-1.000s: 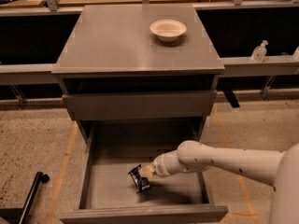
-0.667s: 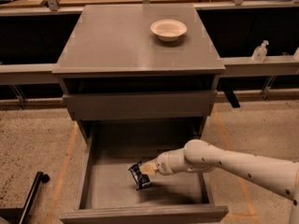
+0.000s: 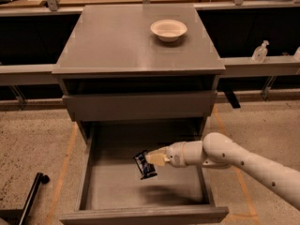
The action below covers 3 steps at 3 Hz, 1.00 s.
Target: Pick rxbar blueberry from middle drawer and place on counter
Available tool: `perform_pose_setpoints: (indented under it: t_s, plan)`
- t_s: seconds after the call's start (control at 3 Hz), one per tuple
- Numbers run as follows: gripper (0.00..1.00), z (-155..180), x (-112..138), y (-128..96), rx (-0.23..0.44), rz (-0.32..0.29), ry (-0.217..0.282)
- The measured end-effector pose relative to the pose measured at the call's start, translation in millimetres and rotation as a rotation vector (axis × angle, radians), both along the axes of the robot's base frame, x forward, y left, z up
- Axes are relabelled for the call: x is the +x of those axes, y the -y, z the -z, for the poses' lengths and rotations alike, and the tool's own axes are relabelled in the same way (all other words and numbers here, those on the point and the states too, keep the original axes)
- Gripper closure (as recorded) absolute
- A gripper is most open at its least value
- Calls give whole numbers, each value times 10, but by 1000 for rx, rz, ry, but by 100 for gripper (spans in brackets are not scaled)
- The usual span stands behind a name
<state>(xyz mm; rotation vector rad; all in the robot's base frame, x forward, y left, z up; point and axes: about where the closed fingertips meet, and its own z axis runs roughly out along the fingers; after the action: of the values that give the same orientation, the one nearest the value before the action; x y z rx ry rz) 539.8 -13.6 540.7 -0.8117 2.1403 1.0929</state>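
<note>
Count: 1 small dark navy snack bar w/ pale markings point(image 3: 145, 165), 1 cream round bowl point(image 3: 168, 30), 1 clear pump bottle point(image 3: 260, 52). 2 grey drawers: 1 shut upper drawer front point(image 3: 140, 106), and 1 wide shallow grey drawer tray point(image 3: 140, 215) pulled open below it. 1 white robot arm point(image 3: 243, 161) w/ 1 cream-fingered hand point(image 3: 150, 159).

Hand is over the open tray, approx. centre, fingers clamped narrow on the bar's right edge. Bar is tilted, clear of tray floor, shadow beneath.

Bowl stands on the flat grey bench point(image 3: 122, 41), rear right. Bottle stands on the ledge at right.
</note>
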Motion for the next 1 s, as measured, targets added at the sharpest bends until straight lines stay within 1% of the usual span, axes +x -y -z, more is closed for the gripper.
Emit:
perform_pose_setpoints:
  t_s: [0.33,0.67,1.0]
  plan:
    - [100,-867,212,281,-21,-88,99]
    - [100,-1653,404,431,-98,-155,195]
    - [100,-2389,593,489,-188,-188,303]
